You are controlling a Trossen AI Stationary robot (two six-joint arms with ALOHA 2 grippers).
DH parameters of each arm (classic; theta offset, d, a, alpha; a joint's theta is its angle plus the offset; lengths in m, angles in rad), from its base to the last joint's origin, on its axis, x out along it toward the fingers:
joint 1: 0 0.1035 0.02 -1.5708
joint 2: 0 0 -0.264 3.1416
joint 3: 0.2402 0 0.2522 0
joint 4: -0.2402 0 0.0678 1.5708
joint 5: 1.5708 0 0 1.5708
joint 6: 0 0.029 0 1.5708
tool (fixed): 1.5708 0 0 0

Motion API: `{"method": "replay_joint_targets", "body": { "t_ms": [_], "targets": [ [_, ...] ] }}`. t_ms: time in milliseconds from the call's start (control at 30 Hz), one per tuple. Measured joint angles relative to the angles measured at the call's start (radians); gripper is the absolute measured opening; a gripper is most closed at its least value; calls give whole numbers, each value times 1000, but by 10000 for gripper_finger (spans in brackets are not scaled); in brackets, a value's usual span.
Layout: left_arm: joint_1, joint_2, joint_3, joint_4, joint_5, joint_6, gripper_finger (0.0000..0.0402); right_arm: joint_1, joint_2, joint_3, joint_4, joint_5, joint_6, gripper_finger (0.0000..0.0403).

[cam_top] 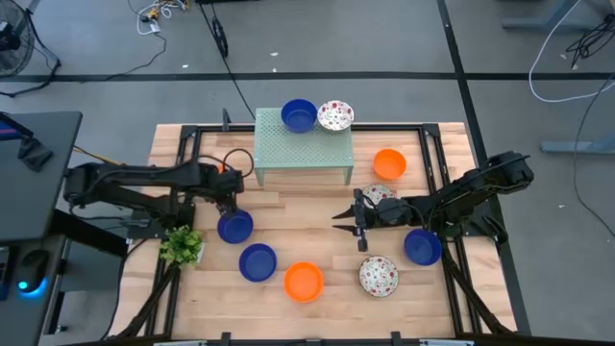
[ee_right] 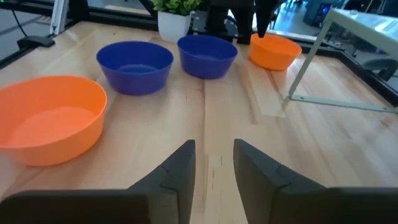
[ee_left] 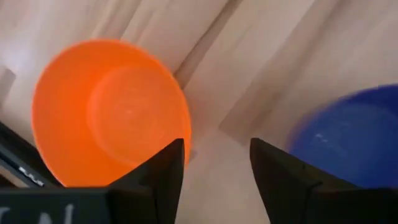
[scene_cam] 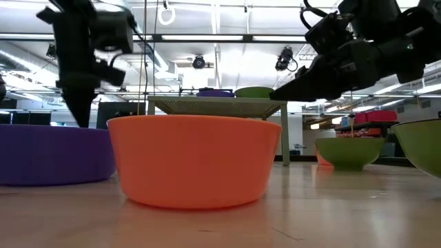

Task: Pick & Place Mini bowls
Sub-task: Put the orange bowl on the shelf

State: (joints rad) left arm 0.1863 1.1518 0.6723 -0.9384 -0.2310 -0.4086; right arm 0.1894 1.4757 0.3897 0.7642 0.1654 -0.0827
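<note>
Ten mini bowls counted, all upright with mouths facing up; being round, they show no long axis.

Two sit on the mint-green stand (cam_top: 303, 154) at upper centre of the high view: a blue bowl on the stand (cam_top: 299, 116) and, touching it on the right, a floral bowl on the stand (cam_top: 335, 115).

On the bench (cam_top: 317, 221) I log:
- the right orange bowl (cam_top: 389, 163), right of the stand;
- a half-hidden floral bowl (cam_top: 378, 194), partly under the right arm;
- the right blue bowl (cam_top: 423, 246), lower right;
- the lower floral bowl (cam_top: 379, 277);
- the front orange bowl (cam_top: 304, 282), bottom centre;
- the middle blue bowl (cam_top: 258, 261), just left of it;
- the left blue bowl (cam_top: 234, 227), near the plant (cam_top: 181, 246);
- the far orange bowl (ee_left: 106, 112), mostly covered by the left arm in the high view.

The left end effector (ee_left: 217, 168) is at centre left, above bare wood between the far orange bowl and the left blue bowl. Its fingers are spread and hold nothing.

The right end effector (ee_right: 214, 155) is at centre, pointing left. Its fingers stand narrowly apart with nothing between them.
</note>
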Motion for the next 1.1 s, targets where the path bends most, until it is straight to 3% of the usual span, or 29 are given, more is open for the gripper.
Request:
{"method": "replay_joint_targets", "body": {
  "t_ms": [300, 800, 1100],
  "targets": [
    [107, 19, -37, 37, -42, 9, 164, 2, 0, 0, -35, 0, 31, 111],
    [195, 19, -38, 130, 23, -81, 83, 2, 0, 0, -35, 1, 33, 111],
    [256, 20, -90, 131, 74, -136, 122, 2, 0, 0, -35, 1, 33, 111]
  ]
}}
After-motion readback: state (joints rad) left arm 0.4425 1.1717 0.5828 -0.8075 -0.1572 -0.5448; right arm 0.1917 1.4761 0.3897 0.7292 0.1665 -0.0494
